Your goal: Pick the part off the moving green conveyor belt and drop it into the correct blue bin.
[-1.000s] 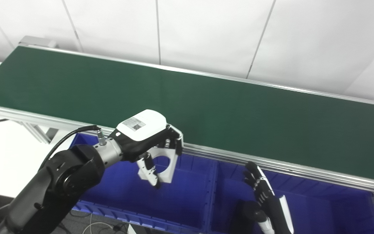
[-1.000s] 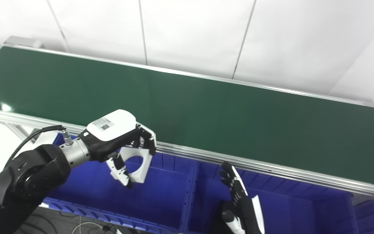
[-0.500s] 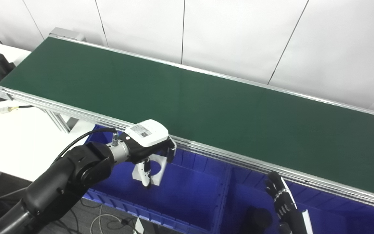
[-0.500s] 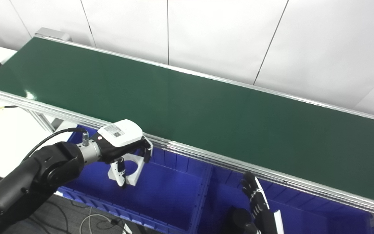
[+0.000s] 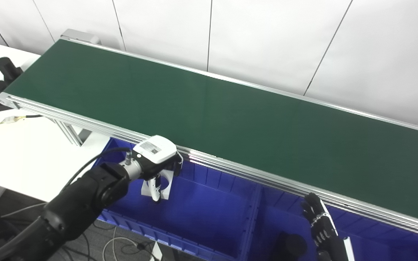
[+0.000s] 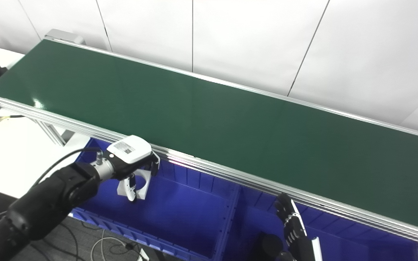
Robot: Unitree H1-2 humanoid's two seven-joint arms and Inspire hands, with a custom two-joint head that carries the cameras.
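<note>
The left hand sits at lower left of the frame, just below the near aluminium rail of the green conveyor belt, with its fingers clamped on a white part that has a round hole through it. Hand and part hang over the left blue bin, inside its walls as seen from above. The right hand is at the lower right, over the neighbouring blue bin, its fingers straight and slightly apart, holding nothing. A white table fills the left edge
</note>
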